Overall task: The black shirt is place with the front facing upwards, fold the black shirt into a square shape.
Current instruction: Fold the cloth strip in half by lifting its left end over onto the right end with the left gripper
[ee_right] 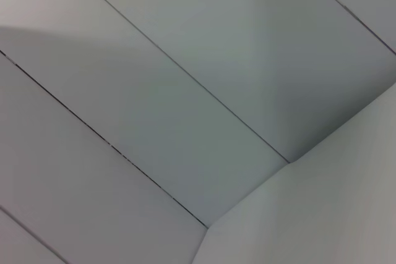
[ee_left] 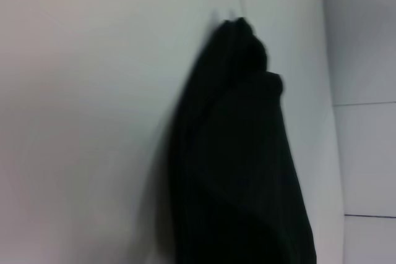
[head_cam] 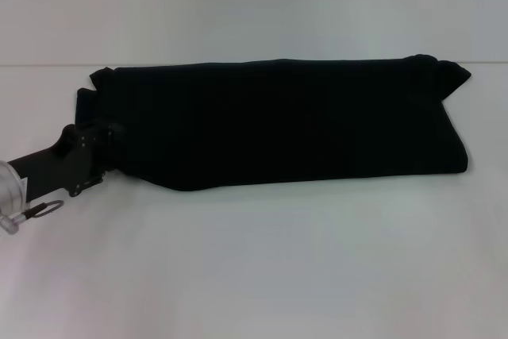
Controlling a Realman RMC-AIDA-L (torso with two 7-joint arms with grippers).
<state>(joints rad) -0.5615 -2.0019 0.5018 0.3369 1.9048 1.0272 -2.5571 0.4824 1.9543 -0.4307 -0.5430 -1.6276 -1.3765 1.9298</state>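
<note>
We see the plain white tabletop (head_cam: 254,267) carrying the large black cloth shirt (head_cam: 286,121), already folded into a long band whose long axis runs left to right across the far-centre area. The left pincer (head_cam: 111,139) sits at the band's left end, so that arm is nearer; we cannot tell whether it is apart or clamped. The right pincer is out of view.
</note>
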